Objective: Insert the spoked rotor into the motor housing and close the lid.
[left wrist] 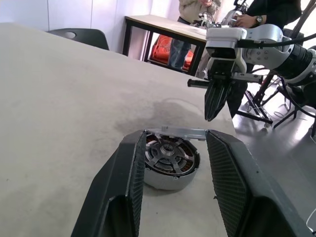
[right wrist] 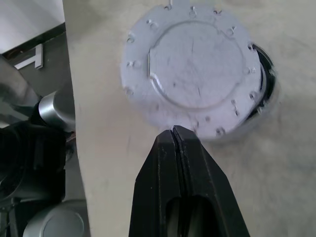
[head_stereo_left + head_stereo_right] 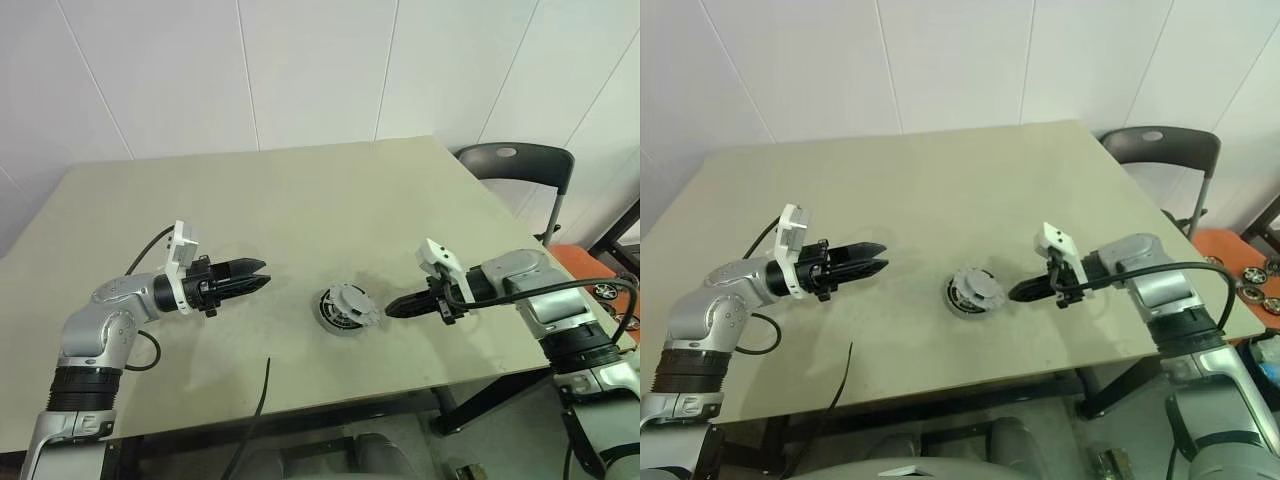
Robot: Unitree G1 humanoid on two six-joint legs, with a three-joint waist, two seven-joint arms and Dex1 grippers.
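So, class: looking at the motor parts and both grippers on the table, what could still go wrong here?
1. The lid sits off-centre on the motor housing, leaving one edge uncovered; it may not be closed.
2. The shut right gripper is close beside it and could knock the lid.

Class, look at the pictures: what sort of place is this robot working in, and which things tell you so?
Probably a robotics lab or workshop: a plain table against white panel walls, a motor housing on it as a test piece, and in the left wrist view people at another workbench.
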